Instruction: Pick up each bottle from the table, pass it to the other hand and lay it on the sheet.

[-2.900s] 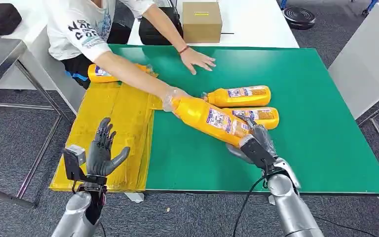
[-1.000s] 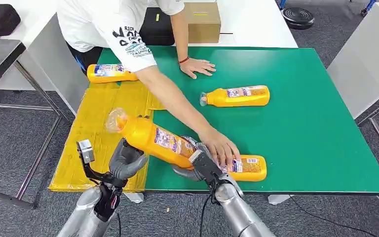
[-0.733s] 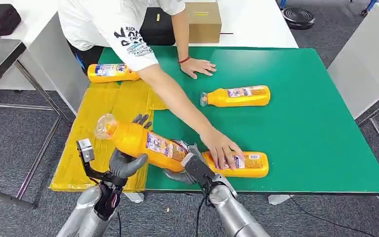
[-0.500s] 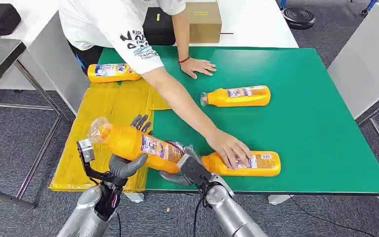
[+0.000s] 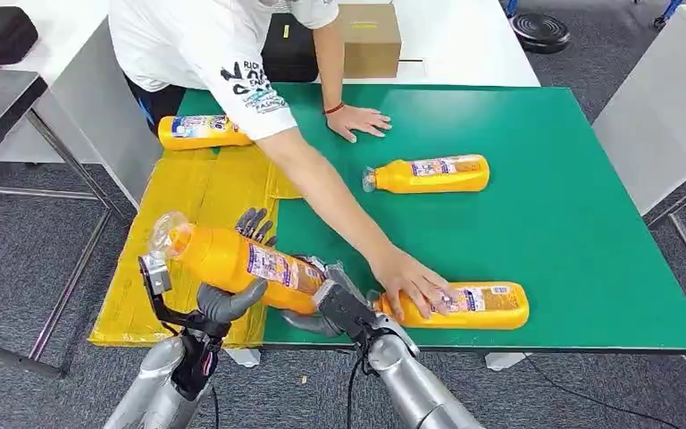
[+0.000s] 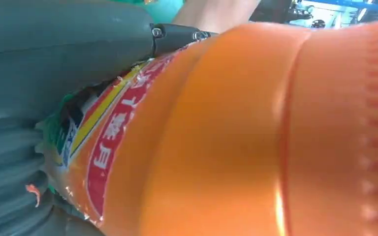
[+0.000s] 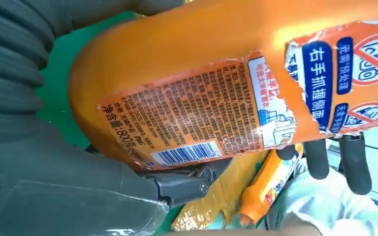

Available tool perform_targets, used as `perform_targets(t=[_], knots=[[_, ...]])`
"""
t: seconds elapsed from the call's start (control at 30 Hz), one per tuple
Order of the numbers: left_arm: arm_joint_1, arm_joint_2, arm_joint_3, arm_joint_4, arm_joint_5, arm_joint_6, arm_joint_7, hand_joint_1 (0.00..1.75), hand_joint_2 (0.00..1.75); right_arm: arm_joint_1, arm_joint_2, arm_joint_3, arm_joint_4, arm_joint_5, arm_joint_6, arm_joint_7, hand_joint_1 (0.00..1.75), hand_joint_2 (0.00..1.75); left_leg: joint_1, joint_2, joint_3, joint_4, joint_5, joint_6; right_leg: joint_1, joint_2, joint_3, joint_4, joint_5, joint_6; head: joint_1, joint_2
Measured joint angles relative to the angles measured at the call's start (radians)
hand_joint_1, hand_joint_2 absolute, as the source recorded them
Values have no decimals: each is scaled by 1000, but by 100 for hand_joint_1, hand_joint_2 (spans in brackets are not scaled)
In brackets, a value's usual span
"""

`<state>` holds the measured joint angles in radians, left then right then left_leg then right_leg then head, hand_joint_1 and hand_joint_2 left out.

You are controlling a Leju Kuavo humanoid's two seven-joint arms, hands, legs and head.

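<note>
An orange bottle (image 5: 232,261) with a clear cap hangs tilted above the table's front left corner, its cap over the yellow sheet (image 5: 188,201). My right hand (image 5: 329,306) grips its base (image 7: 216,73). My left hand (image 5: 230,290) has its thumb under the bottle's middle (image 6: 251,137) and its fingers (image 5: 255,223) up behind it. A second bottle (image 5: 198,132) lies at the sheet's far end. Two more lie on the green table (image 5: 545,223): one mid-table (image 5: 429,174), one at the front edge (image 5: 469,306) under a person's hand (image 5: 408,281).
A person leans over the table from the far side, one arm reaching across to the front edge, the other hand (image 5: 357,121) flat on the green top. A cardboard box (image 5: 366,40) and a black case stand behind. White tables flank both sides.
My right hand has carried the bottle leftward, its cap now over the yellow sheet, and my left hand has come around it. The person slid the front bottle to the right along the edge.
</note>
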<state>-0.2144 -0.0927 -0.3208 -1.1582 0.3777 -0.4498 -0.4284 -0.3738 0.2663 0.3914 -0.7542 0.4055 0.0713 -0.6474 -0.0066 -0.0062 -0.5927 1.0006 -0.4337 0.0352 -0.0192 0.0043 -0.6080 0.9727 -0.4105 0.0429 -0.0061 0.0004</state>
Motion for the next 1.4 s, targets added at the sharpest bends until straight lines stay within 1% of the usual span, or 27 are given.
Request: perform_targets(t=[0.1,0.13,0.17,0.2,0.23,0.27,0.3,0.4,0.9,0.93,0.97,1.0,1.03,1.2,1.4], knots=[[1,0,0,0,2,0,-1,0,175,-5,2,7,8,3,0,3,175,175,0,0,0,0,0,0,0,0,0,0,0,0,0,0],[1,0,0,0,3,-2,-2,21,175,-8,2,11,12,3,-1,3,175,175,0,0,0,0,0,0,0,0,0,0,0,0,0,0],[2,0,1,0,7,-6,-3,30,175,-11,2,15,17,4,-3,3,175,175,0,0,0,0,0,0,0,0,0,0,0,0,0,0],[3,0,2,0,11,-11,-3,51,175,-15,2,17,22,4,-4,3,175,175,0,0,0,0,0,0,0,0,0,0,0,0,0,0],[4,0,3,0,21,-21,-3,84,175,-18,2,18,29,5,-5,3,175,175,0,0,0,0,0,0,0,0,0,0,0,0,0,0],[5,0,4,0,25,-28,-3,150,175,-20,2,20,34,5,-6,2,175,175,0,0,0,0,0,0,0,0,0,0,0,0,0,0],[5,0,5,0,31,-32,-3,168,175,-23,2,21,39,5,-6,2,175,175,0,0,0,0,0,0,0,0,0,0,0,0,0,0],[6,0,8,0,47,-41,-3,175,175,-30,3,26,50,4,-9,2,175,175,0,0,0,0,0,0,0,0,0,0,0,0,0,0],[37,0,35,-32,146,-86,15,175,175,-62,19,45,97,8,-11,2,175,175,0,0,0,0,0,0,0,0,-1,0,0,0,0,0],[38,0,36,-35,146,-89,16,175,175,-63,19,46,98,8,-14,2,47,175,0,0,0,0,0,0,0,0,-1,0,0,0,0,0],[38,0,37,-37,146,-91,16,175,175,-65,19,47,100,9,-15,2,0,175,0,0,0,0,0,0,0,0,-1,0,0,0,0,0],[39,0,37,-38,146,-92,16,175,175,-66,19,47,101,9,-15,2,0,175,0,0,0,0,0,0,0,0,-1,0,0,0,0,0],[39,0,38,-39,146,-93,16,175,175,-66,19,47,101,11,-16,2,0,0,0,0,0,0,0,0,0,0,-1,0,0,0,0,0],[40,-1,38,-56,146,-104,17,175,175,-63,19,48,106,25,-53,33,0,0,0,0,0,0,0,0,0,0,-1,0,0,0,0,0],[40,-1,38,-60,146,-105,17,175,175,-63,19,48,106,28,-61,39,0,0,0,1,0,0,0,0,0,0,-1,0,0,0,0,0]])
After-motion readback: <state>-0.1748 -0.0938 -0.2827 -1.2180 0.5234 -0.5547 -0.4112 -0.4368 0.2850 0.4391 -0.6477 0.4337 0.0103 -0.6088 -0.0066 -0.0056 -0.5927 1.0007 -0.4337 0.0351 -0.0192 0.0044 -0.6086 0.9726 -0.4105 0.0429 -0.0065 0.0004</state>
